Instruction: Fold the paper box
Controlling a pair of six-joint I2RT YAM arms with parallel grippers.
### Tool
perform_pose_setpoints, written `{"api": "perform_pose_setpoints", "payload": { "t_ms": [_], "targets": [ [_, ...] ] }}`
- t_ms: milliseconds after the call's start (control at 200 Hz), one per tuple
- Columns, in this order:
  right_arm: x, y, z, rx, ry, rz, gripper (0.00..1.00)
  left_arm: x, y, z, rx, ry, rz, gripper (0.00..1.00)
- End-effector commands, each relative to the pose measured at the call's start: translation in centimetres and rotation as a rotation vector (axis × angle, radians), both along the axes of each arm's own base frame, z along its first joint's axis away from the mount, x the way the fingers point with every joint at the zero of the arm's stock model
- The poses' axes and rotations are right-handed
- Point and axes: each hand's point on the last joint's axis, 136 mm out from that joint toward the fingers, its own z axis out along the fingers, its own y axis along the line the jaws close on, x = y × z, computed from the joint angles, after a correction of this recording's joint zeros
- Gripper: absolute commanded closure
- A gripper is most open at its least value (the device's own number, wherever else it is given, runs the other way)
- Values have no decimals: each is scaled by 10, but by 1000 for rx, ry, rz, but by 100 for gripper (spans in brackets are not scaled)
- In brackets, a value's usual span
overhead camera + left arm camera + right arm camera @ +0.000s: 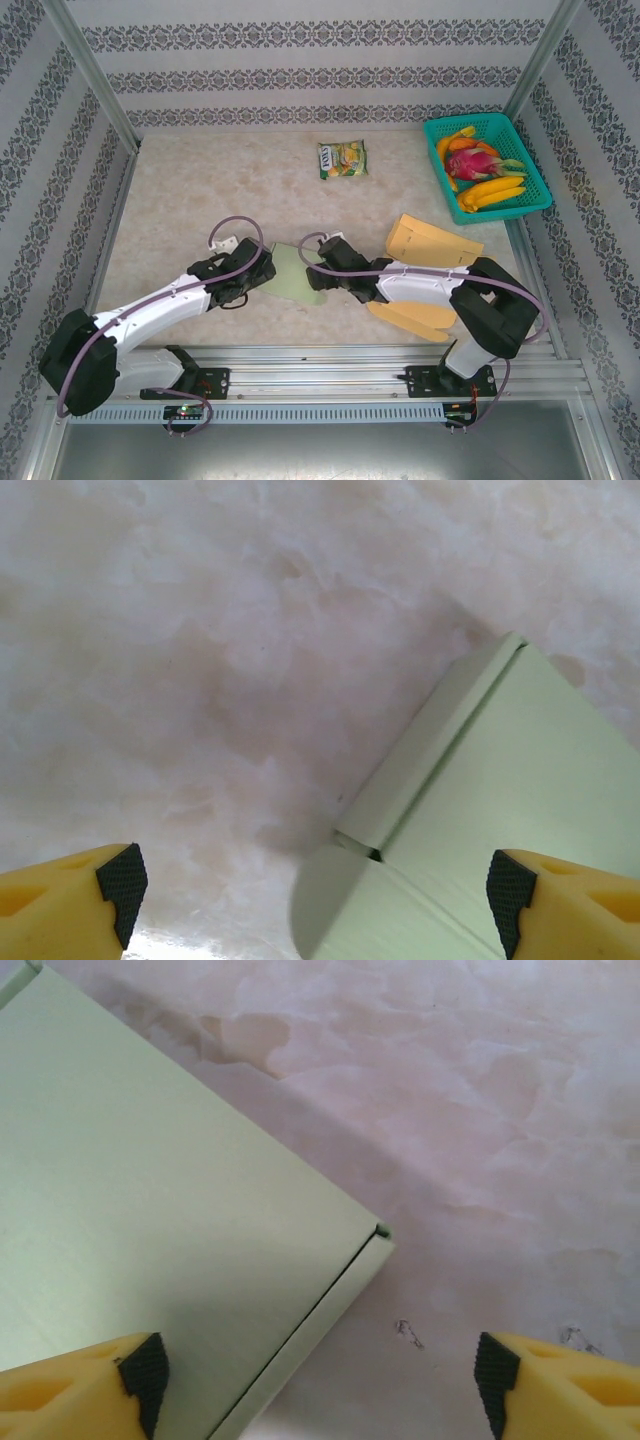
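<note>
The paper box (289, 272) is a flat pale green carton lying on the marbled table between the two arms. My left gripper (252, 277) is at its left edge and my right gripper (326, 277) at its right edge. In the left wrist view the box (500, 800) shows a rounded flap and a folded side strip, and the left gripper (316, 895) stands open above that flap corner. In the right wrist view the box (150, 1210) lies at the left, its folded edge running between the jaws of the open right gripper (318, 1375). Nothing is pinched.
A teal basket (465, 121) with fruit stands at the back right. A snack packet (343, 159) lies at the back middle. Two tan folded paper pieces (432, 243) (415, 318) lie by the right arm. Metal posts and patterned walls bound the table (200, 190).
</note>
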Motion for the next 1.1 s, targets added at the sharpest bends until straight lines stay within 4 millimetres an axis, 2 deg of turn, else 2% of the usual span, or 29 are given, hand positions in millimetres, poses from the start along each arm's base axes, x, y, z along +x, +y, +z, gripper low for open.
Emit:
{"api": "perform_pose_setpoints", "payload": {
  "t_ms": [0, 135, 350, 689, 1094],
  "targets": [
    [-2, -3, 7, 10, -7, 53, 22, 4, -5, -1, 15, -22, -40, 10],
    [0, -4, 9, 20, -16, 56, 23, 5, -16, 1, -58, -34, -39, 9],
    [1, -6, 2, 49, -5, 53, 23, 6, -33, -1, -186, -25, -12, 5],
    [3, -17, -17, 57, 25, 27, 24, 11, -43, -9, -169, 36, -23, 2],
    [1, -18, -18, 80, 16, 25, 24, 5, -60, -15, -153, 164, 7, 0]
  ]
}}
